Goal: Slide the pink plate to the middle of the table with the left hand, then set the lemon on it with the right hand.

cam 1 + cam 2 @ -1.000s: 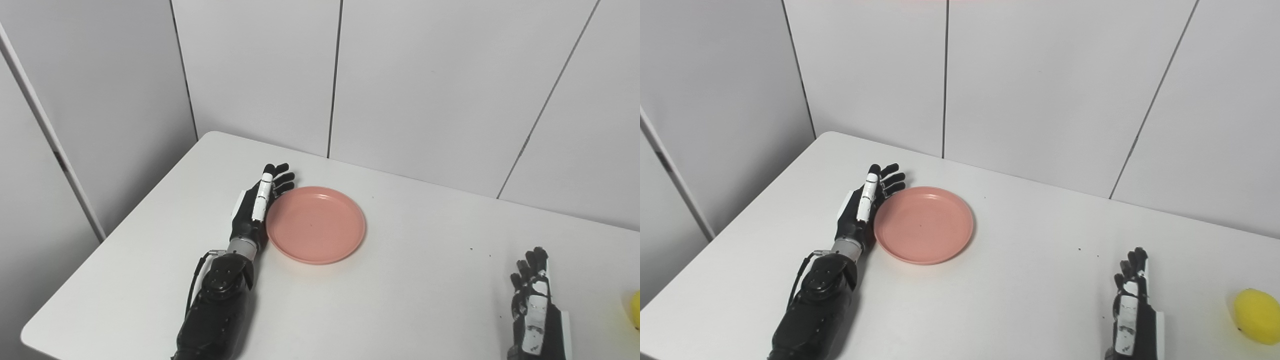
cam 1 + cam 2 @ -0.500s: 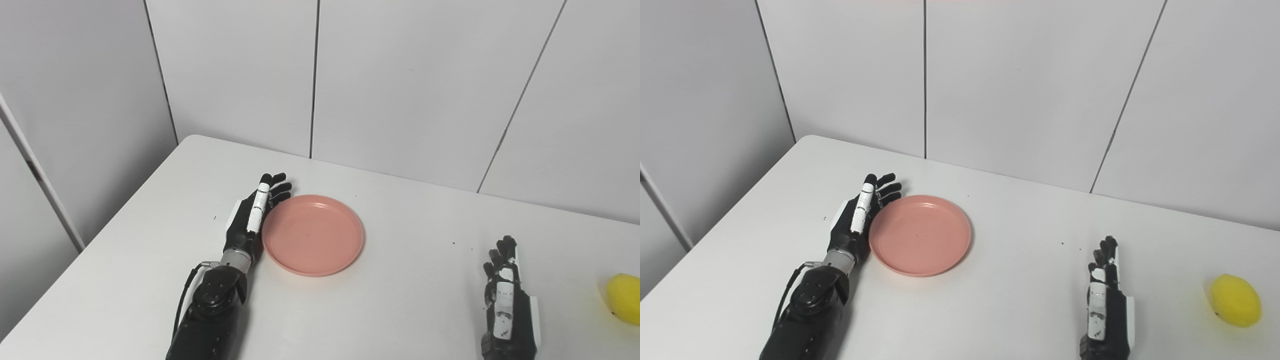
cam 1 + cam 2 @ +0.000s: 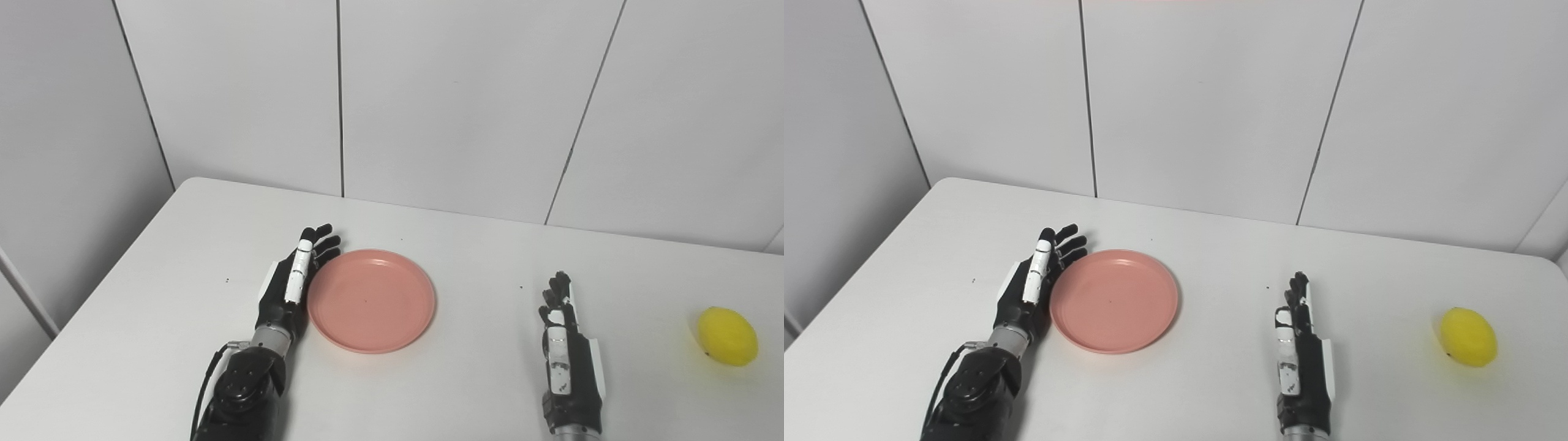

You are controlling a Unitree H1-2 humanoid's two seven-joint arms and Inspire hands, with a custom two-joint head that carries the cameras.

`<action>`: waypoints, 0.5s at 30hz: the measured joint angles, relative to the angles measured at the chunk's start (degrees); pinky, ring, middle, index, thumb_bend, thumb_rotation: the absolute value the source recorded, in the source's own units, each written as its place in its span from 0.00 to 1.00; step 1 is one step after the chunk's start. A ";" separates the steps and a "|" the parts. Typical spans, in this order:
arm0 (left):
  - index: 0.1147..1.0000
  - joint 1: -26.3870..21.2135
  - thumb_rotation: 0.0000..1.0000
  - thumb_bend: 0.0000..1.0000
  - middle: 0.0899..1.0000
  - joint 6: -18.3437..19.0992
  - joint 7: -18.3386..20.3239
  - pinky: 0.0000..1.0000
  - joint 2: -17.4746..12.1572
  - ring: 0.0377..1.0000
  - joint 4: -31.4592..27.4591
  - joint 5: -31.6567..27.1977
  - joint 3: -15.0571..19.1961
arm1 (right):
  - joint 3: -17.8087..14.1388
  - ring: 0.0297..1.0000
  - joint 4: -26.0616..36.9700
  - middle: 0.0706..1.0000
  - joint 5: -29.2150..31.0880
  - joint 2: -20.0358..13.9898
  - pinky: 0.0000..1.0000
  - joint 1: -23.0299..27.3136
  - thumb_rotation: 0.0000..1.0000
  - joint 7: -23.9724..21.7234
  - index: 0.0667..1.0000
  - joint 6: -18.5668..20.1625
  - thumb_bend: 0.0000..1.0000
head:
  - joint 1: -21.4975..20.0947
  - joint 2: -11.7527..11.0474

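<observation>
So from my end, the left hand (image 3: 293, 285) is flat and spread, holding nothing, its edge pressed against the left rim of the pink plate (image 3: 371, 300). The right hand (image 3: 565, 354) rests on the table (image 3: 465, 392) with fingers straight, empty too. The lemon (image 3: 727, 336) sits well apart, far right.

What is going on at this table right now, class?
A humanoid robot is working at a white table. Its left robot hand lies open, edge-on against the left rim of the pink plate, placed to push it sideways. The right robot hand rests open on the table, holding nothing. The lemon sits untouched, apart from that hand, near the table's right side. Nothing is on the plate yet.
</observation>
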State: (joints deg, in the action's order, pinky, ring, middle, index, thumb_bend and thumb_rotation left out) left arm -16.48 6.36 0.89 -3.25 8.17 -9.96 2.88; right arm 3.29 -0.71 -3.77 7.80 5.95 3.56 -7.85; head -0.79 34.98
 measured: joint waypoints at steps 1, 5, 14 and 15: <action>0.83 0.24 1.00 0.60 0.85 0.22 0.00 0.88 0.43 0.86 -0.25 0.00 -0.06 | 0.00 1.00 0.04 1.00 0.00 0.04 1.00 0.00 0.99 0.00 0.99 0.08 0.69 | 0.00 0.00; 0.84 1.20 1.00 0.61 0.85 0.87 0.00 0.88 1.96 0.87 -1.74 0.03 -1.17 | -0.04 1.00 0.10 1.00 -0.01 0.11 1.00 0.02 0.98 0.00 0.99 0.16 0.69 | -1.76 0.62; 0.85 1.18 1.00 0.61 0.86 0.86 1.03 0.91 3.06 0.88 -1.82 0.03 -2.16 | 0.04 1.00 0.10 0.99 -1.08 0.96 1.00 0.15 0.98 0.74 0.98 0.90 0.72 | -6.68 1.32; 0.85 1.18 1.00 0.62 0.87 0.86 1.02 0.92 3.10 0.88 -1.82 0.05 -2.19 | 0.06 1.00 0.10 0.99 -1.27 1.02 1.00 0.24 0.98 1.02 0.98 1.14 0.70 | -7.38 1.41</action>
State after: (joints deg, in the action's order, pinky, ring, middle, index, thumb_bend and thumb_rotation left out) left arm -15.30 7.22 1.91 -0.16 6.35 -9.91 0.68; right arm 3.35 -0.62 -5.05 8.82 6.18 4.58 -6.71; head -8.17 36.39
